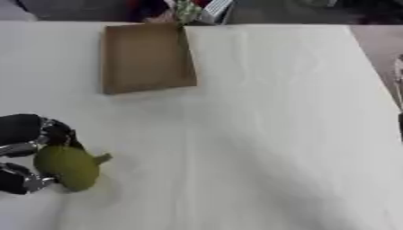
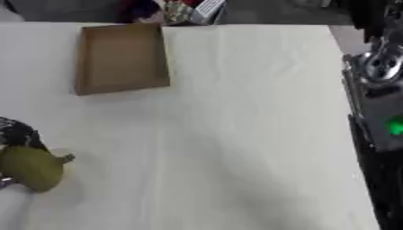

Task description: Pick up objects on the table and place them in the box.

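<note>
At the left edge of the bench (image 1: 275,134), toward its near corner, the left hand (image 1: 24,152) comes in from the side with its fingers (image 1: 55,132) curled round a green fruit (image 1: 67,167), dark finger segments arching over the fruit's upper side and a silver-jointed one hooking in beneath it, so the fruit sits pinched between them. The fruit is olive green, rounded and slightly elongated, like a pear or an avocado, with a short stubby stem (image 1: 102,157) sticking out toward the middle of the bench. A soft shadow lies on the white cloth just under and beside it; whether the fruit touches the bench or is held just clear of it cannot be told. The cardboard box (image 1: 145,58) lies well apart from the fruit, near the far edge of the bench and left of its middle, a shallow open brown tray with low walls and nothing visible inside. The right arm (image 2: 378,112) shows along the right edge of the bench in the right eye view, black and silver with a green light on it; its hand is partly in view.
</note>
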Motion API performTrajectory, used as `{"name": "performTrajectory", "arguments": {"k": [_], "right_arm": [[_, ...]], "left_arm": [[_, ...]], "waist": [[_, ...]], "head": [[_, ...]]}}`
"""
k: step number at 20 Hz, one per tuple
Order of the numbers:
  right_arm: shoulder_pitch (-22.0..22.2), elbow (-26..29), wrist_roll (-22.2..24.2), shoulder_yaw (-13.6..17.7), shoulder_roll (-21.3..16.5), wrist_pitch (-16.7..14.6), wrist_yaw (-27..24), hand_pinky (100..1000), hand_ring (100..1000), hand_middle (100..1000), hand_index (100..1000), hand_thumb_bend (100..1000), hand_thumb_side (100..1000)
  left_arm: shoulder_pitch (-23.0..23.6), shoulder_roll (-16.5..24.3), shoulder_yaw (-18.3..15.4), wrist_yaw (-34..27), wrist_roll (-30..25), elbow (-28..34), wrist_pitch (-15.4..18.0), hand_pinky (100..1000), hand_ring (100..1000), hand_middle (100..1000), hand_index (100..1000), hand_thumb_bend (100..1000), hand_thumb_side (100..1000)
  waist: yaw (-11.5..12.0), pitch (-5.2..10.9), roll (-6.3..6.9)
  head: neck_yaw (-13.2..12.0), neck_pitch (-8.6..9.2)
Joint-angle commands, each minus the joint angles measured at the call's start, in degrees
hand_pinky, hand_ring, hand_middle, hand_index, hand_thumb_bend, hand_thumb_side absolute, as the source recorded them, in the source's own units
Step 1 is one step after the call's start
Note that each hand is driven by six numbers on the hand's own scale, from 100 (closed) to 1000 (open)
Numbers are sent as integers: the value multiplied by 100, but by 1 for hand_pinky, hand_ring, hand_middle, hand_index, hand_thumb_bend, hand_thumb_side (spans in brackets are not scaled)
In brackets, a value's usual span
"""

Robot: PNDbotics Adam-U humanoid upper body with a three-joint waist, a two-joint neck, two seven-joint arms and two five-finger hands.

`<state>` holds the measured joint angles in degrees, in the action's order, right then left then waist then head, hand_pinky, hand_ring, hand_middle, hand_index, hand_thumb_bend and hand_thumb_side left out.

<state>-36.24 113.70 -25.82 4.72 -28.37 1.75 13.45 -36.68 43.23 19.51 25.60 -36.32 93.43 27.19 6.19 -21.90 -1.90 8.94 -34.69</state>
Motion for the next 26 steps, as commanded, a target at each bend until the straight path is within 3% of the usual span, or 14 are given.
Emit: {"name": "performTrajectory", "arguments": {"k": [1, 10, 17, 26], "right_arm": [[-58, 89, -17, 67, -84, 4, -29, 829, 751, 638, 862, 100, 610], [-62, 89, -15, 76, -106, 12, -28, 830, 751, 637, 863, 100, 610], [-77, 89, -34, 93, -105, -3, -6, 829, 750, 638, 862, 100, 611], [-100, 89, -41, 105, -72, -30, 36, 829, 750, 639, 862, 100, 612]], "left_arm": [[-131, 139, -198, -115, -1565, 213, 1493, 557, 531, 566, 755, 100, 100], [-184, 221, -480, -132, -1325, 431, 1245, 532, 513, 549, 738, 100, 100], [-393, 255, -755, 77, -414, 443, 1055, 508, 500, 540, 718, 119, 100], [-778, 16, -980, 526, 829, -439, 1108, 482, 479, 521, 697, 100, 100]], "waist": [[8, 105, 5], [43, 78, -1], [41, 76, 22], [-12, 113, 77]], "head": [[-44, -11], [-201, -68], [-215, -68], [-168, -76]]}}
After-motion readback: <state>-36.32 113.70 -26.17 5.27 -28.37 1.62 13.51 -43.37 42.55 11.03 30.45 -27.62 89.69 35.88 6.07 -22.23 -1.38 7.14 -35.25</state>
